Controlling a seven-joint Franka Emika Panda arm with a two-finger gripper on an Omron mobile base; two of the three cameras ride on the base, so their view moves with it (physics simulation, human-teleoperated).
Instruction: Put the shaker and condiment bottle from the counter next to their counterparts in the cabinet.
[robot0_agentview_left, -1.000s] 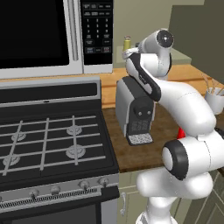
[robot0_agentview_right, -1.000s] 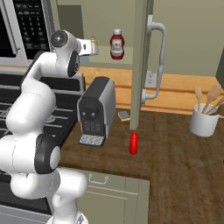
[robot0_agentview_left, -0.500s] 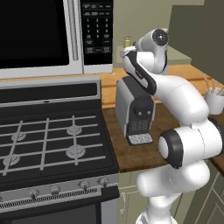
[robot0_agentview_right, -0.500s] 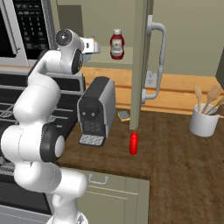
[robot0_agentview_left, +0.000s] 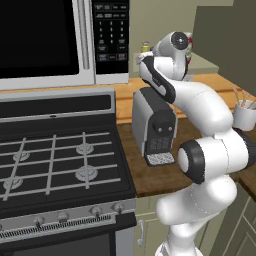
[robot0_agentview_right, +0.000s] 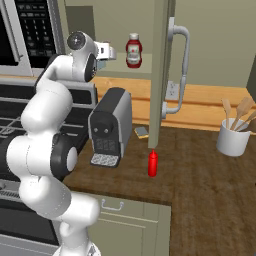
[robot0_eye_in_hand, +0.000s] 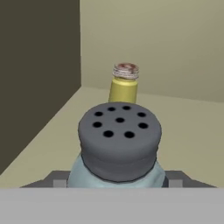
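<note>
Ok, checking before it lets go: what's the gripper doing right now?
Gripper: shut on the pale blue shaker, holding it over the cabinet shelf just in front of the yellow shaker.

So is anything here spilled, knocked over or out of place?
Nothing is spilled or tipped. The one stray is the red bottle, standing upright on the counter below the cabinet door. The tool holds the blue shaker near the yellow shaker.
</note>
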